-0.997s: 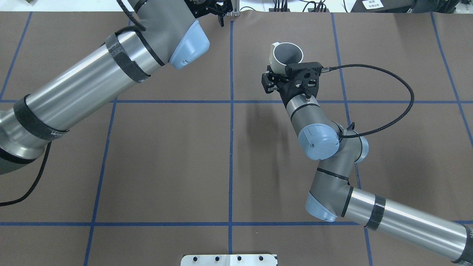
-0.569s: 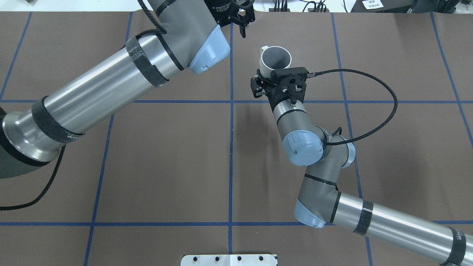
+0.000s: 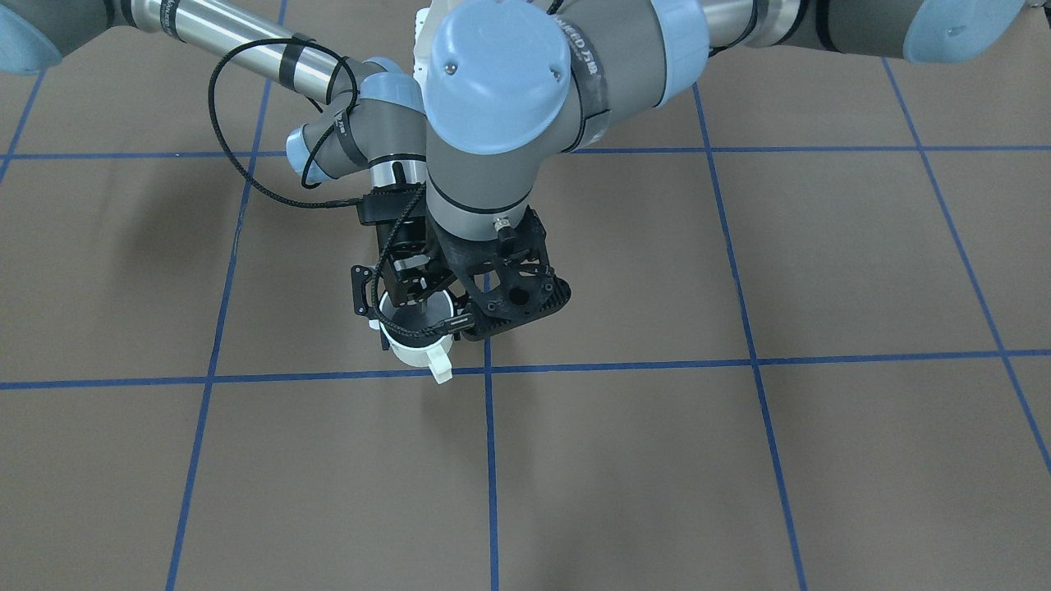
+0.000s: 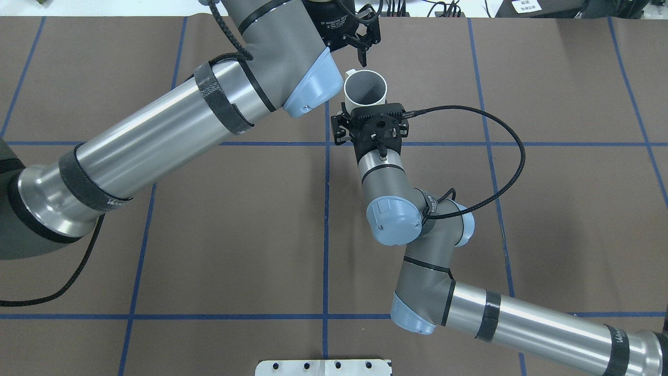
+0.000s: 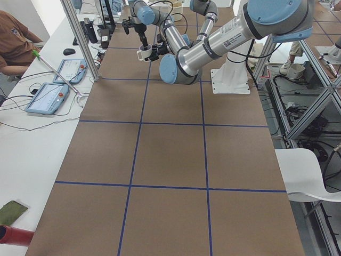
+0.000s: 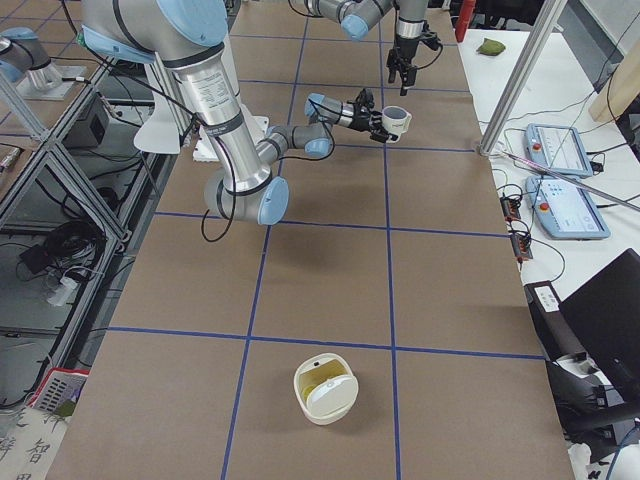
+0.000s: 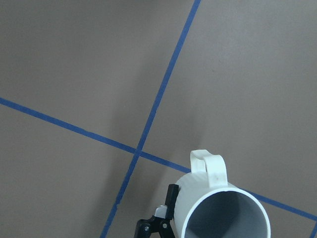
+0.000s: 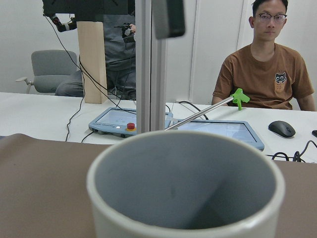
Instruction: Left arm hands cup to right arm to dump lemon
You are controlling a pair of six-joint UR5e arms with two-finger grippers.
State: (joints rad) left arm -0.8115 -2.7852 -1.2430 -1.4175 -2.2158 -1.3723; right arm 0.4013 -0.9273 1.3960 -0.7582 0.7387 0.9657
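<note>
Overhead exterior shows me the small cream-white mug with a grey inside (image 4: 365,89) held upright in the air above the brown, blue-taped surface (image 4: 235,235), toward its far side, handle at far left. The right arm's black tool (image 4: 367,108) is gripping the mug around its body. The left arm's black linkage-fingered tool (image 4: 367,44) hangs just beyond the rim, fingers spread, gripping nothing. I see no lemon inside. I judge the hand-over is in hand; next, the left tool should close on the mug and the right tool let go.
</note>
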